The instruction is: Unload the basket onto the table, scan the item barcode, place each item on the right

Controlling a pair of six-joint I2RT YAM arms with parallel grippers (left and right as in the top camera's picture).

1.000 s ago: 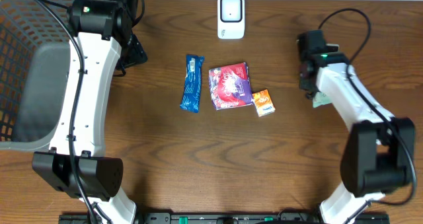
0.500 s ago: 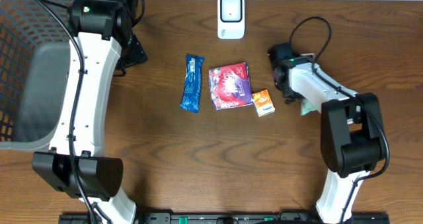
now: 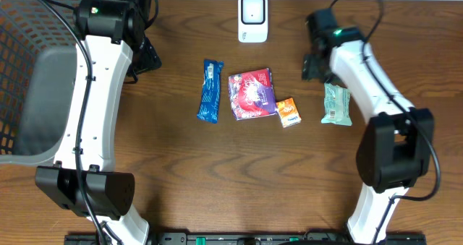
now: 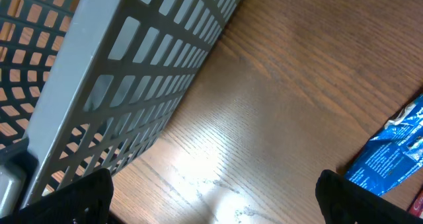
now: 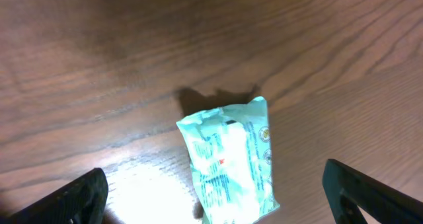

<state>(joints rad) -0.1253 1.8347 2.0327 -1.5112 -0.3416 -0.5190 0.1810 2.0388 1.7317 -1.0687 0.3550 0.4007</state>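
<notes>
A mint-green packet (image 3: 336,104) lies flat on the wooden table, right of a small orange packet (image 3: 289,112). In the right wrist view the mint packet (image 5: 231,161) rests on the wood below my right gripper (image 5: 213,171), whose fingers stand wide apart with nothing held. Seen from overhead, the right gripper (image 3: 315,66) hovers up and left of that packet. The white scanner (image 3: 252,17) stands at the back centre. My left gripper (image 3: 147,57) is open and empty beside the basket (image 4: 99,85), its fingers (image 4: 86,197) over bare wood.
A blue packet (image 3: 210,91) and a purple-red packet (image 3: 251,94) lie mid-table, left of the orange one. The blue packet (image 4: 390,161) shows at the right edge of the left wrist view. The grey slatted basket (image 3: 29,79) fills the left side.
My right gripper has opened and let go of the mint packet, which now lies on the table. The right arm has swung toward the back; the left arm has not moved.
</notes>
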